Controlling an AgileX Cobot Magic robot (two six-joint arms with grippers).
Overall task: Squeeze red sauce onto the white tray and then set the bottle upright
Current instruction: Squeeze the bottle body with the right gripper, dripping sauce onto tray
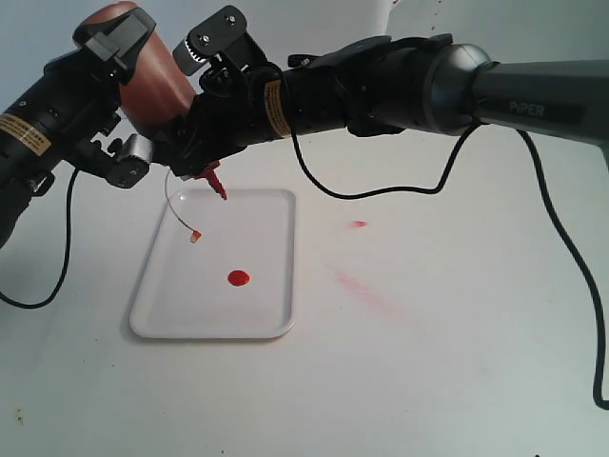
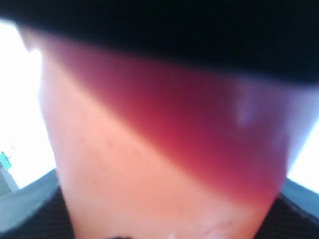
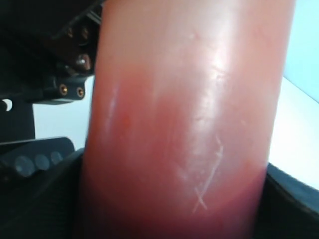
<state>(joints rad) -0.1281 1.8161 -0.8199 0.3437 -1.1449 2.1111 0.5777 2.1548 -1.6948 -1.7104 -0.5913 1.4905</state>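
The bottle (image 1: 152, 81) hangs tilted above the far end of the white tray (image 1: 162, 319), with its red nozzle (image 1: 219, 188) pointing down. Its small cap (image 1: 197, 235) dangles on a thin tether over the tray. My left gripper (image 1: 124, 95) is shut on the bottle's upper body. My right gripper (image 1: 195, 105) reaches across and is shut on the bottle nearer the nozzle. The bottle's orange-red wall fills the left wrist view (image 2: 164, 164) and the right wrist view (image 3: 184, 124). One round blob of red sauce (image 1: 238, 278) lies on the tray.
A small red spot (image 1: 358, 224) and a faint pinkish smear (image 1: 366, 288) mark the white table to the right of the tray. Black cables (image 1: 400, 188) hang from both arms, one looping at the left edge (image 1: 52, 286).
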